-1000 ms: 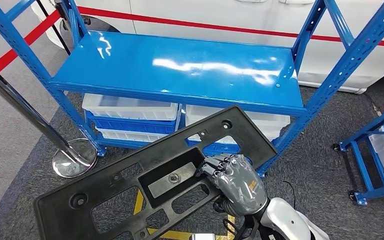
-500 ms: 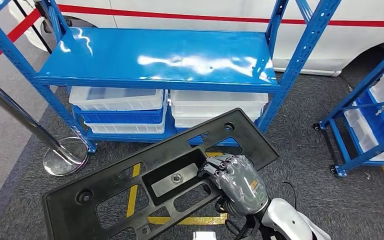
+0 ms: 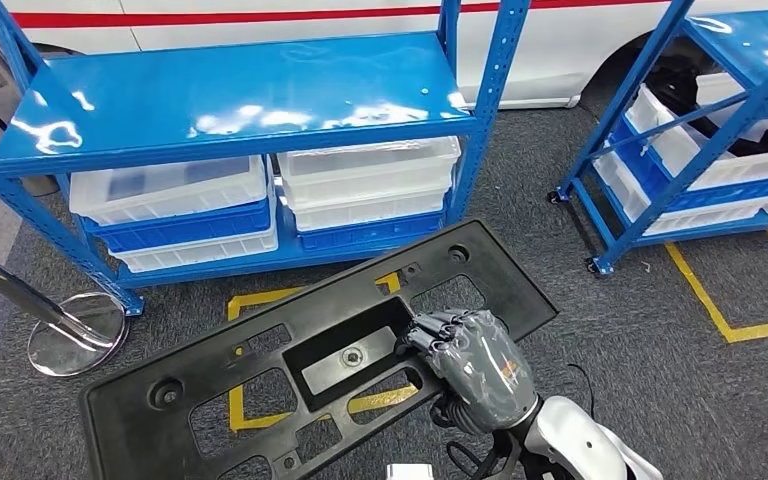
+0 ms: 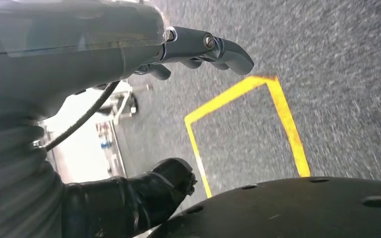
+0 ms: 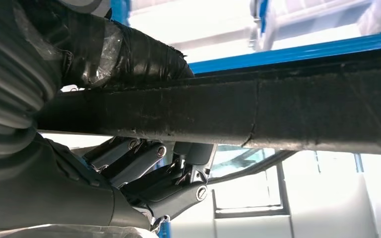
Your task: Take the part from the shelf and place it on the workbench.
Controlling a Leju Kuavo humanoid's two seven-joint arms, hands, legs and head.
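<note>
Swung rightward, the camera now puts the blue shelf (image 3: 230, 100) at 11 o'clock while the right hand (image 3: 470, 365) grips the black bumper bracket (image 3: 290, 370) off-centre at 6 o'clock, left hand (image 4: 104, 64) loose and empty, so the long overhang could twist free.

The head view looks down from high up at the black part (image 3: 310, 360) and the blue shelf (image 3: 230, 100). Both wrist views sit very close behind their hands. The head and right wrist views see the black part.

blue shelves (image 3: 230, 100) and a chrome stanchion (image 3: 50, 320) flank open grey carpet (image 3: 660, 340).
</note>
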